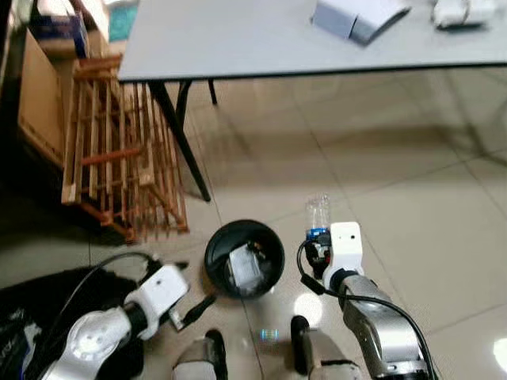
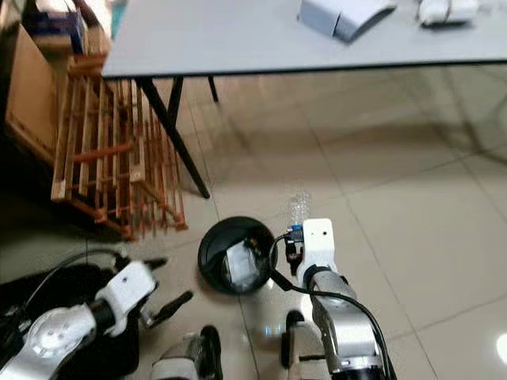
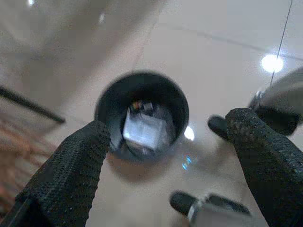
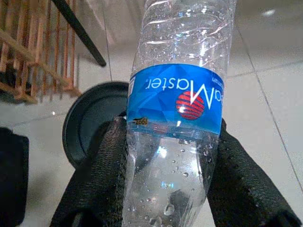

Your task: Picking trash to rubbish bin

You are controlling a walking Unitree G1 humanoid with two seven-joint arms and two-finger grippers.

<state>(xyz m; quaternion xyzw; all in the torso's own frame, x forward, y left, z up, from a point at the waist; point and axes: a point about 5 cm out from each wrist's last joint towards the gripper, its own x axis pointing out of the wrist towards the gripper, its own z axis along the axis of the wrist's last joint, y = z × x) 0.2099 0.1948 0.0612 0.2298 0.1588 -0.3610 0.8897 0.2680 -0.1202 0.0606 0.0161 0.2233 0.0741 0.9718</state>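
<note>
A clear plastic water bottle (image 1: 318, 215) with a blue label (image 4: 176, 100) is held between the black fingers (image 4: 106, 175) of my right gripper (image 1: 317, 241), just right of a round black rubbish bin (image 1: 218, 252) on the tiled floor. The bin holds crumpled whitish trash (image 1: 245, 269). My left gripper (image 1: 190, 307) hangs low to the left of the bin, its fingers (image 3: 71, 175) spread wide apart with nothing between them; the bin (image 3: 106, 101) lies ahead of it in the left wrist view.
A grey table (image 1: 238, 39) with white boxes (image 1: 356, 17) stands beyond the bin, its black legs (image 1: 181, 142) near a wooden slatted rack (image 1: 119, 150) on the left. A dark bag (image 1: 32, 309) lies at lower left. Open tiled floor (image 1: 428, 214) stretches to the right.
</note>
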